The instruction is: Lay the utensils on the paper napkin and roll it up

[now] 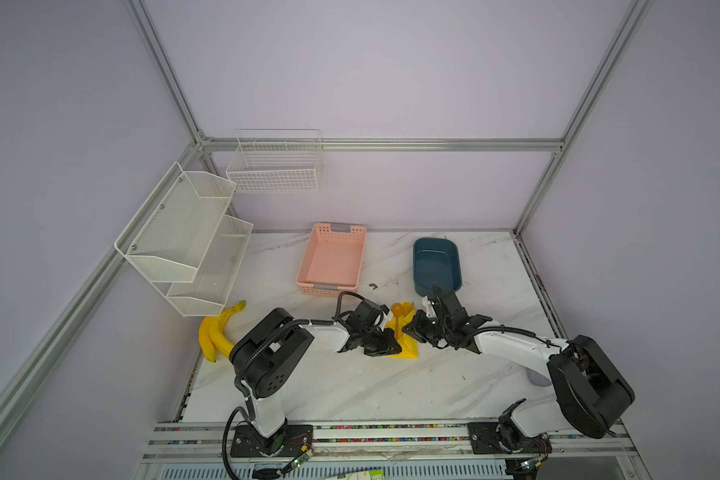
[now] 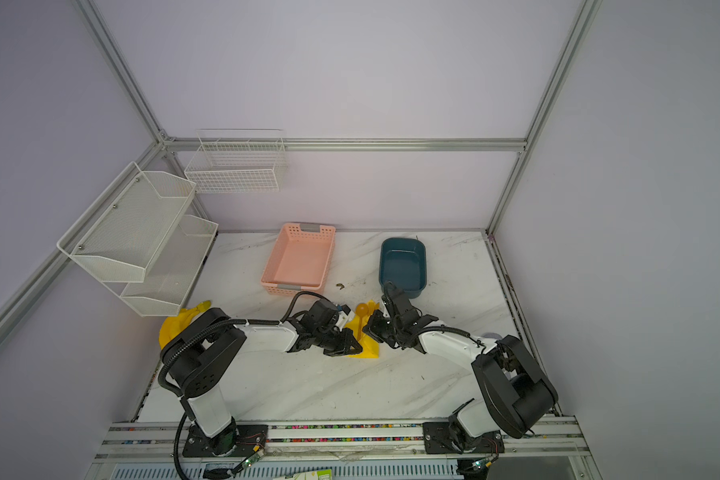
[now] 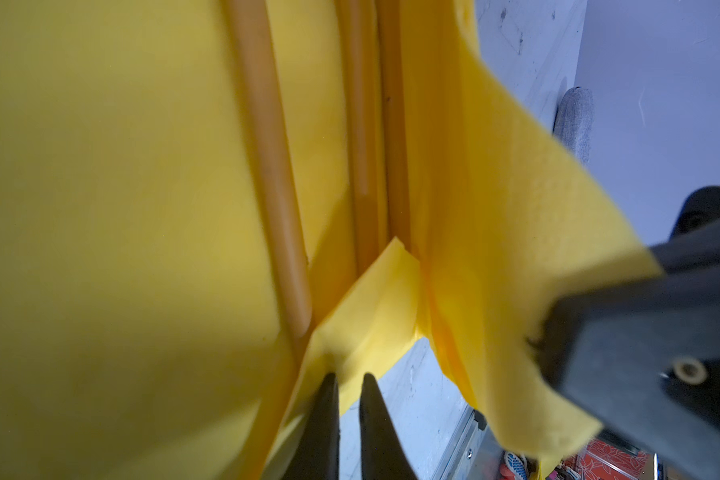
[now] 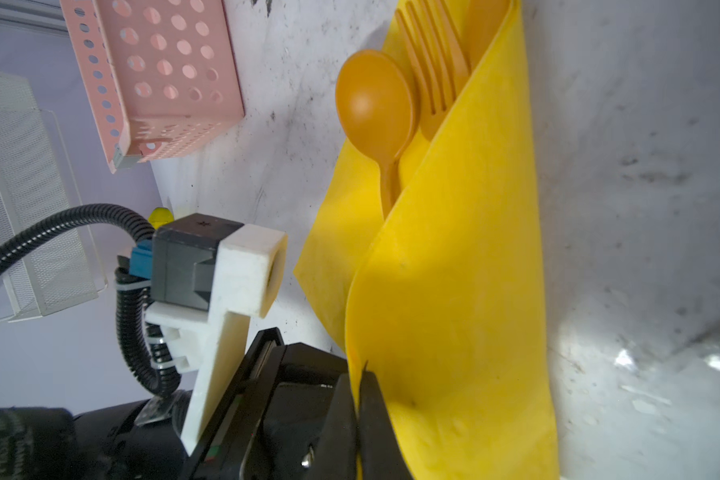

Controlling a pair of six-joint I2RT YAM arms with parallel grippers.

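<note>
Right gripper [image 4: 358, 386] is pinched tight on the napkin [image 4: 454, 291] and holds its 3 o'clock edge up as a standing flap. Left gripper [image 3: 348, 390] has its jaws narrow on a small turned-up corner of the napkin at about 6 o'clock, just past the handle ends.

Between them the utensils [image 3: 362, 124] lie on the napkin side by side. In both top views their long axis runs 12 to 6, heads at 12. The spoon [image 4: 373, 99] is on the 9 o'clock side, the fork [image 4: 433, 70] next, and the knife [image 4: 485, 25] nearest the raised flap.

As I judge it, the roll has to run from 3 toward 9, across the handles. The right arm holds the edge that leads it, and the left only pins the end.

The flap covers the handles in the right wrist view. The knife is a sliver, cut off by the frame. In a top view the wrists cover most of the napkin [image 1: 408, 353]. How much paper the left jaws have is hard to tell.
</note>
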